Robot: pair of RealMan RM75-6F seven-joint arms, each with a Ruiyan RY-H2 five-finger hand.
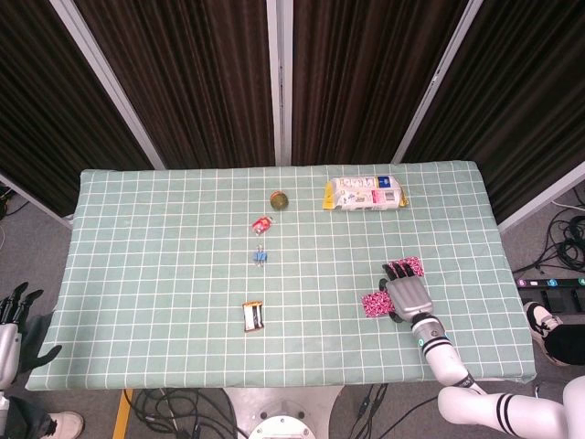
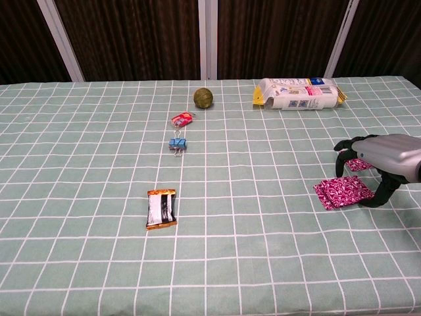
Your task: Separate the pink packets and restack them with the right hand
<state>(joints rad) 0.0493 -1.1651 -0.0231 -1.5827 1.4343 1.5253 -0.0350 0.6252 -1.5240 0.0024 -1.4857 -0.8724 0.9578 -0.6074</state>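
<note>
The right hand (image 2: 375,161) arches palm-down over the pink packets (image 2: 341,191), fingers curled with tips beside the stack; whether it grips anything cannot be told. The packets lie flat near the table's right edge, magenta with a white squiggle pattern, another pink packet (image 1: 411,265) just behind.

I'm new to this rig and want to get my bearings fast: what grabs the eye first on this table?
The grey right robot hand at the table's right edge stands out, arched over the pink packets, its fingertips at their edge. Another pink packet peeks out just behind it. Next comes the white snack bag lying at the far edge, and the dark wrapper alone near the front.
</note>
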